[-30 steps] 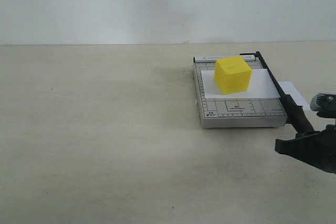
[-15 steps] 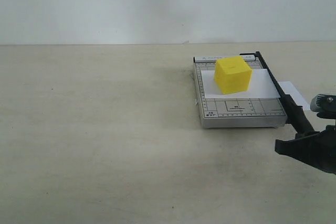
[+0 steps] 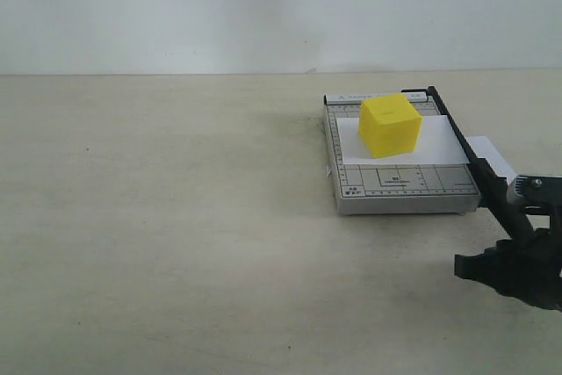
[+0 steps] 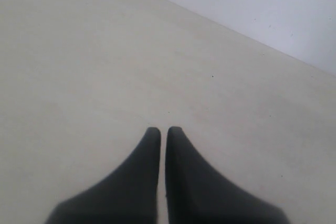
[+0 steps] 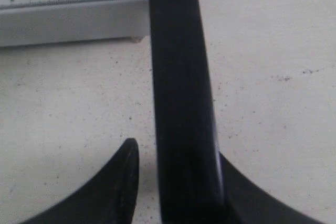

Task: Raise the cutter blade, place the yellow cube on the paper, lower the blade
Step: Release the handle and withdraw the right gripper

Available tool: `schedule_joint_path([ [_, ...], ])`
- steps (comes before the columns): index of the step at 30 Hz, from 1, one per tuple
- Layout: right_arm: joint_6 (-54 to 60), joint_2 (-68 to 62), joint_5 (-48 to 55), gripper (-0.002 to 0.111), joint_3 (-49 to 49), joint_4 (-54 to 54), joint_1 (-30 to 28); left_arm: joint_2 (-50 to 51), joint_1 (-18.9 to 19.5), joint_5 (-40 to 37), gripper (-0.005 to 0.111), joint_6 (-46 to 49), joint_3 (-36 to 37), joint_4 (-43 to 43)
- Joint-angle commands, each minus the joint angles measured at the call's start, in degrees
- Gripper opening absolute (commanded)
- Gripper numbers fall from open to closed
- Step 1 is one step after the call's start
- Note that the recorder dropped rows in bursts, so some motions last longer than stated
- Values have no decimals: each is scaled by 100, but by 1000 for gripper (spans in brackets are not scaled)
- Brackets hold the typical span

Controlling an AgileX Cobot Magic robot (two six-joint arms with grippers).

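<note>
A pale tabletop [image 3: 176,217] ran back to a plain white wall [image 3: 263,6]. Toward the right of the exterior view sat a small grey gridded trimmer base [image 3: 399,191] with the paper [image 3: 439,151] lying flat across it, one corner of the sheet poking out past the base's right edge. The yellow cube [image 3: 389,126] rested on the paper, toward the far half of the base. The cutter blade [image 3: 468,154] lay lowered along the base's right edge, its thick black handle [image 5: 178,77] reaching past the near end. The right gripper [image 5: 175,150] sat low at that handle end, its jaws parted and straddling the handle; one finger [image 5: 118,182] showed a clear gap from it, while the other sat right against it. The left gripper [image 4: 163,132] hung over bare table, well apart from the trimmer, its two dark fingers drawn nearly together with only a thin slit between them and nothing held.
</note>
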State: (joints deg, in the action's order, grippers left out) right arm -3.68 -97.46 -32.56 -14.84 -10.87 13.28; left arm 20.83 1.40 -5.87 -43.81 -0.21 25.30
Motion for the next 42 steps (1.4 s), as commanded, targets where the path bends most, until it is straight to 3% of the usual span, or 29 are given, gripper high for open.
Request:
schedule_joint_path([
  [1,-48,-30,207,35,15,206,58,-42,-28,25,4,-36,21,-67],
  [5,-64,-7,541,35,15,97,58,-42,-28,37,4,-36,21,-107],
  [12,-88,1098,2153,35,15,97,58,-42,-28,270,4,-36,21,83],
  [21,-969,5084,5431,31,15,59,58,-42,-28,282,4,-36,21,82],
  [24,-518,7007,5340,0,15,50,58,-42,-28,282,4,-36,21,82],
  [27,-80,8607,5209,0,15,96,58,-42,-28,282,4,-36,21,82],
  [28,-518,9126,5121,0,15,495,14,-42,-28,282,4,-36,21,82],
  [30,-199,9681,4991,0,15,1188,14,-42,-28,281,4,-36,21,109],
  [38,99,9746,5063,0,15,1620,40,-42,-28,281,4,-36,21,173],
  [42,59,9746,5941,0,15,2025,40,-42,-28,281,4,-36,21,173],
])
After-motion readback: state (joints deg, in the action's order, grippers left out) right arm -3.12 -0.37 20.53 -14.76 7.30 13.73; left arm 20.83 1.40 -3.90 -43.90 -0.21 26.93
